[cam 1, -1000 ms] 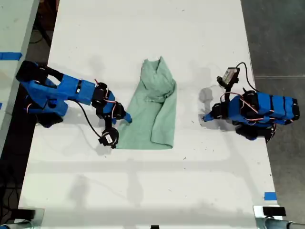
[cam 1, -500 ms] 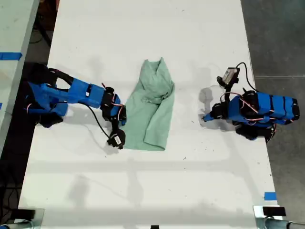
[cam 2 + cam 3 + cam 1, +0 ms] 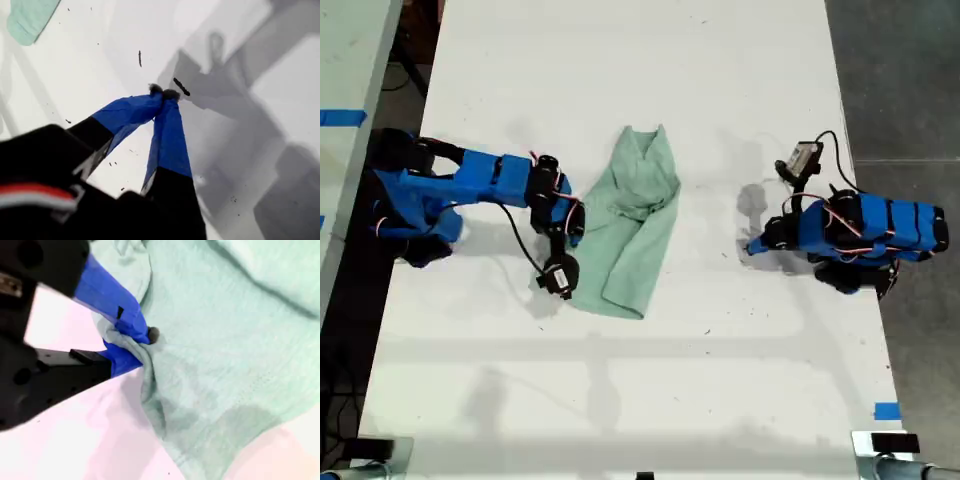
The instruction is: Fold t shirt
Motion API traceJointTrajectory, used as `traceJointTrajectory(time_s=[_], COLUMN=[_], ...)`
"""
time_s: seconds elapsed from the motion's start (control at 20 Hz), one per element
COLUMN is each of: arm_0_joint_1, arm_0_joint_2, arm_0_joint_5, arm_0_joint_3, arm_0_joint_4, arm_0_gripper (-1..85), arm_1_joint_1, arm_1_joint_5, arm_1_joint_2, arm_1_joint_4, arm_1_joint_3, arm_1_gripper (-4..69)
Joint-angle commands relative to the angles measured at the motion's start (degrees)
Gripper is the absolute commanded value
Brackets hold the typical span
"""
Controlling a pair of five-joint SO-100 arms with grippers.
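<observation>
T-shirt first: the pale mint-green, soft, wrinkled cloth t shirt (image 3: 632,222) lay near the middle of the white matte counter (image 3: 620,60), a long narrow shape slanting from its upper end toward the exterior view's lower left, with a rumpled knot of folds about halfway along.

My second gripper (image 3: 142,347), blue plastic on a black body, sat at the shirt's edge on the exterior view's left (image 3: 572,222). Its fingers (image 3: 120,315) were clamped on a pinch of the fabric, and the second wrist view showed the cloth gathering into a tight ridge right at the tips. The weave looked fine and limp, draping in soft creases and casting gentle shadows; it should slide and sag readily rather than hold a crease.

My first gripper (image 3: 164,92) hovered over bare counter on the exterior view's right (image 3: 752,247), well apart from the shirt. Its 2 blue tapered fingers met at their dark tips, holding nothing. Only a corner of the green cloth showed at the edge of the first wrist view, and small dark specks dotted the counter.

As I read it, the fold was underway: 1 side edge was gripped and about to be let go after a tug toward the exterior view's left. The next move called for opening the fingers and letting go of that pinch without dragging the whole garment along.
</observation>
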State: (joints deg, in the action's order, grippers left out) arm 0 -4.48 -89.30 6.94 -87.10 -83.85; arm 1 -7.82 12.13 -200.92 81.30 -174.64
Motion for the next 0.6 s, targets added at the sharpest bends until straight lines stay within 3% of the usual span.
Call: traceJointTrajectory(time_s=[0.0, 0.2, 0.35, 0.55], arm_0_joint_1=[0.0, -0.4, 0.4, 1.6], arm_0_joint_2=[4.7, 17.9, 19.3, 17.5], arm_0_joint_5=[-3.0, -5.4, -7.7, -9.6], arm_0_joint_3=[17.4, 30.5, 30.6, 31.2], arm_0_joint_4=[-5.7, -5.4, -0.4, 5.1], arm_0_gripper=[-0.1, 1.5, 20.6, 21.3], arm_1_joint_1=[0.6, 0.6, 0.6, 0.6], arm_1_joint_5=[-0.6, -0.6, -0.5, -0.5], arm_1_joint_2=[-0.2, -0.2, -0.2, -0.2], arm_1_joint_4=[0.0, 0.0, 0.0, 0.0], arm_1_joint_3=[-0.9, -0.9, -0.9, -0.9], arm_1_gripper=[-0.2, -0.2, -0.2, -0.2])
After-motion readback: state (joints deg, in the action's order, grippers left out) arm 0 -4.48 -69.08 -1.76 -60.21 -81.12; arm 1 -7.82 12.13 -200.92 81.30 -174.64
